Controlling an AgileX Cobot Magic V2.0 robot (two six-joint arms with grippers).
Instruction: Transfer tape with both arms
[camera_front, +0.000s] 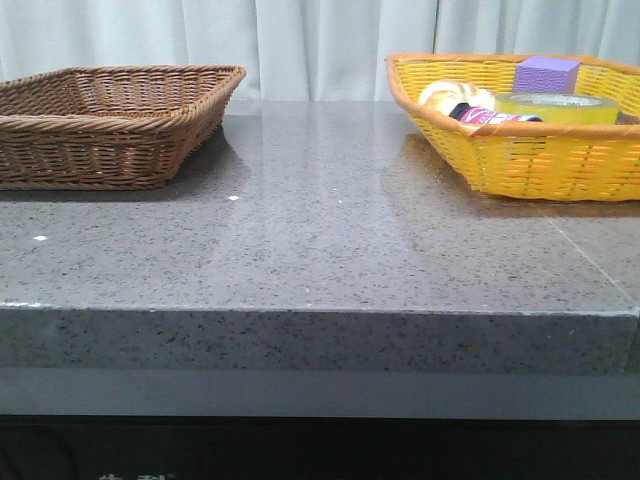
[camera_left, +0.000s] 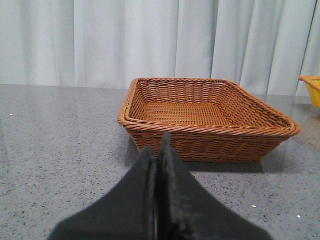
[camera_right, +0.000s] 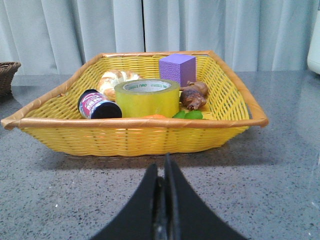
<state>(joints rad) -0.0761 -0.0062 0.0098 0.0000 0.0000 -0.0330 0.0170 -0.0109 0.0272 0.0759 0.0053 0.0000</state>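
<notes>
Where the front view looks across the grey speckled stone table, neither arm appears. A brown wicker basket sits at the left and a yellow woven basket at the right, well apart. The tape lies flat inside the yellow basket, just in front of a purple cube and beside a dark bottle with a pink label lying on its side.

Left wrist view: the left gripper has its dark, tapered fingers pressed together with nothing between them. It points at the brown wicker basket, a shallow rectangular tray with a braided rim. The tape is not visible here.

Right wrist view: the right gripper is likewise closed, fingers meeting in a thin seam, holding nothing. It sits above the table near the basket's front wall. The tape, a wide translucent yellow roll with a white core printed in green, rests beyond that wall at the basket's centre, apart from the fingers. A pale bread roll lies behind it.
</notes>
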